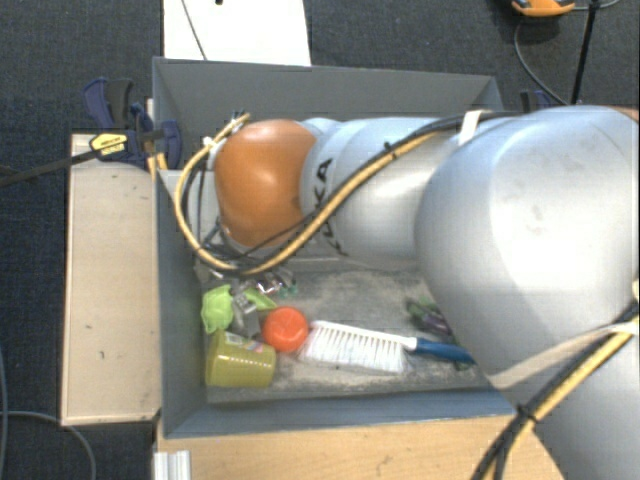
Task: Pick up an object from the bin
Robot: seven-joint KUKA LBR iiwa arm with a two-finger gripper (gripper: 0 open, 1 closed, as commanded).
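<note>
Several things lie in the grey bin (178,348): green toy (216,309), olive cup (240,361), orange ball (286,329), white brush (352,347); jaws' state unclear.

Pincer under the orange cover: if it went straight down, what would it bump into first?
Most likely the crumpled green thing lying right below the pincer near the bin's left wall. The orange ball and yellow-green cup sit close by. Depth is unclear, so it could reach bare floor instead.

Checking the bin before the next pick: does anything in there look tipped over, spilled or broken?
Only the yellow-green cup is tipped: it lies on its side in the near left corner of the bin, beside the orange ball. Nothing looks spilled or broken, though the arm hides much.
</note>
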